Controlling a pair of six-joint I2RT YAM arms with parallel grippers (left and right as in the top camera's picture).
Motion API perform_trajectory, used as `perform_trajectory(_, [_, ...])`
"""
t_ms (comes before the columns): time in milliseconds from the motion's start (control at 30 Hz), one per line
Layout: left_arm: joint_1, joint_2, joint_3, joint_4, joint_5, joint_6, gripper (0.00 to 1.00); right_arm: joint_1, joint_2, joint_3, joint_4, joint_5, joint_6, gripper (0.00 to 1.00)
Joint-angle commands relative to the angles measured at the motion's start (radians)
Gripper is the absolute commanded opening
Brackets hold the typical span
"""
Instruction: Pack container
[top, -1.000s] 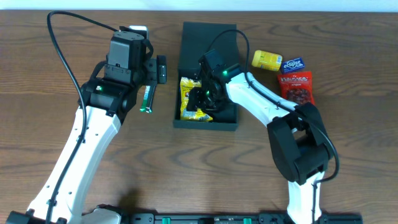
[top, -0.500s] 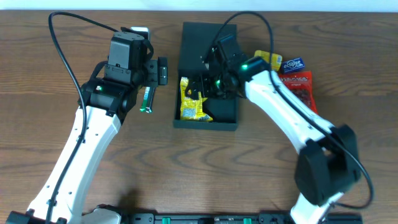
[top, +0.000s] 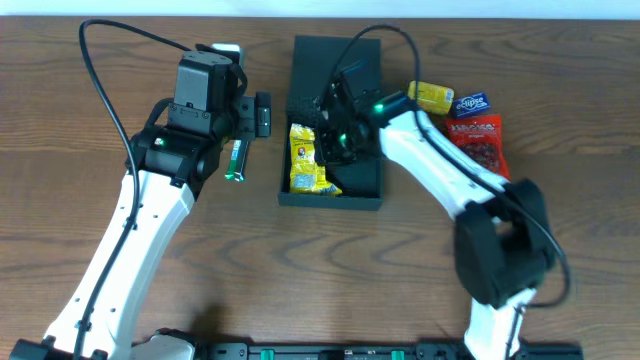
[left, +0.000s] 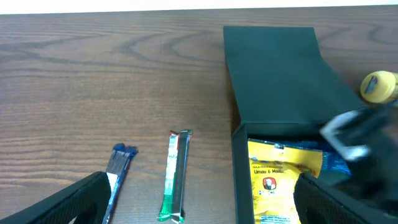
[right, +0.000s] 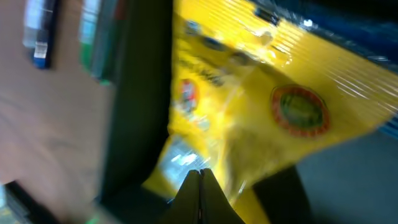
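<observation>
The dark green container (top: 330, 199) lies open in the middle of the table, its flap lid (top: 335, 55) laid back. A yellow snack packet (top: 305, 160) rests along its left inside wall. My right gripper (top: 336, 135) hovers inside the box over that packet (right: 267, 112). Its fingers (right: 200, 171) are pressed together, shut, with nothing between them. My left gripper (top: 240, 112) hangs wide open (left: 199, 199) left of the container (left: 280, 81), above a green stick packet (left: 176, 177) and a blue stick packet (left: 118, 165).
Right of the container lie a small yellow packet (top: 430, 95), a blue packet (top: 470, 102) and a red bag (top: 478, 140). The green stick (top: 237, 158) lies just outside the box's left wall. The right arm crosses over the box's right rim.
The right gripper has closed and risen slightly inside the container. The yellow packet still lies along the left wall. The left arm has not moved.
</observation>
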Motion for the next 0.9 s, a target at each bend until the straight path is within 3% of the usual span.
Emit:
perform_trajectory(0, [0.004, -0.003, 0.006, 0.0, 0.005, -0.008, 0.95, 0.011, 0.077, 0.004, 0.019, 0.004, -0.016, 0.01])
perform_trajectory(500, [0.004, -0.003, 0.006, 0.0, 0.005, -0.008, 0.95, -0.05, 0.053, 0.104, -0.04, -0.198, -0.094, 0.01])
perform_trajectory(733, [0.004, -0.003, 0.0, 0.001, 0.005, -0.008, 0.95, -0.072, -0.03, 0.106, -0.123, 0.098, -0.102, 0.01])
perform_trajectory(867, [0.004, -0.003, -0.005, 0.0, 0.005, -0.008, 0.95, -0.061, 0.0, 0.076, -0.09, 0.124, -0.097, 0.01])
